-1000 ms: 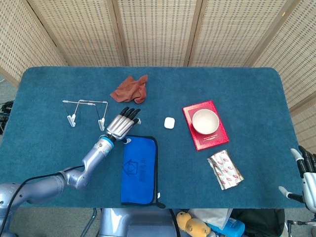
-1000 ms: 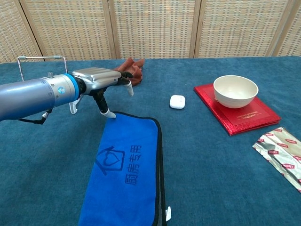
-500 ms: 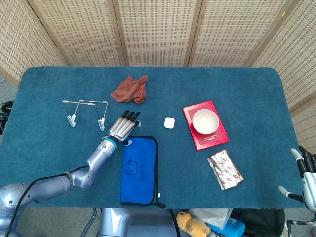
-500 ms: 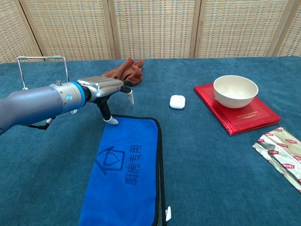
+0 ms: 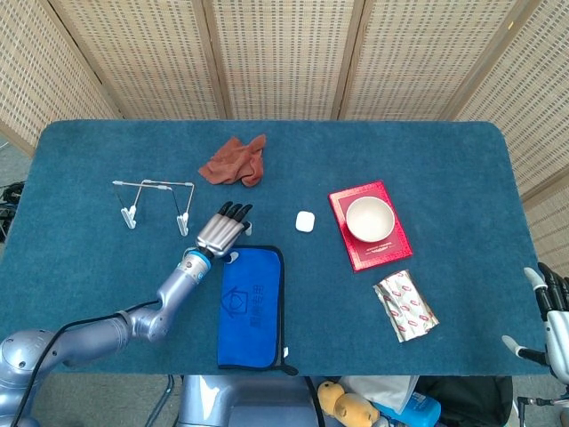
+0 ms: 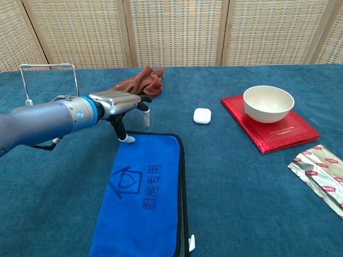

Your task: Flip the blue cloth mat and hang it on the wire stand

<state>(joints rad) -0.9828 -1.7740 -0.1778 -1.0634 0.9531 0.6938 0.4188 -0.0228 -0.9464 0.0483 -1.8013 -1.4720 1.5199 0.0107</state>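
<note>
1. We see the blue cloth mat [image 5: 252, 306] flat on the counter [image 5: 444, 169], in the lower middle of the head view, with its printed side up. It is not flipped yet.
2. The wire stand [image 5: 156, 202] is at the left of the frame, beside the far left corner of the mat, and nothing hangs on it.
3. Our left hand [image 6: 119, 104] hovers low over the far left corner of the mat. Its fingers [image 6: 143, 111] are apart and point down; one tip seems to touch the black edge of the mat, but nothing is gripped.
4. Our right hand [image 5: 553, 316] is at the lower right edge of the head view, off the counter, with fingers spread and empty.
5. We judge the task to be at its very start: we only reach for the corner. Gripping, turning the mat over and hanging it on the stand are all left.
6. The red cloth [image 5: 235, 161], the bowl [image 5: 369, 218] on the red book [image 5: 384, 251], a small white case [image 5: 304, 221] and a foil packet [image 5: 405, 306] lie apart from the mat.
</note>
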